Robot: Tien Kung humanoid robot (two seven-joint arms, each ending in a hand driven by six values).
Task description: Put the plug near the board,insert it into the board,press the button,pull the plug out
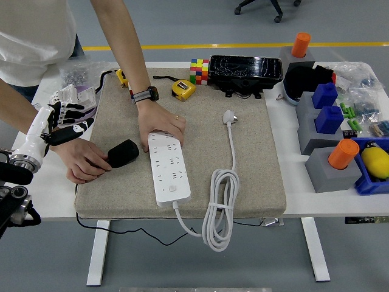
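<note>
A white power strip (166, 167) lies lengthwise on the grey mat (255, 164); its white cord coils at the mat's front edge (220, 210) and ends in a white plug (229, 117) lying loose further back. A black plug adapter (123, 152) rests left of the strip. A person leans in from the far left: one hand (161, 125) presses on the strip's far end, the other hand (85, 159) grips the black adapter's rear. My left hand (58, 121) hovers at the table's left edge with fingers spread, holding nothing. The right hand is out of sight.
Two colour cubes (199, 71), two yellow tape measures (183, 89) and a black wrapped box (246, 72) sit at the mat's back. Blue and grey blocks with orange cylinders (344, 153) crowd the right side. Bags of small parts (77, 73) lie at the far left.
</note>
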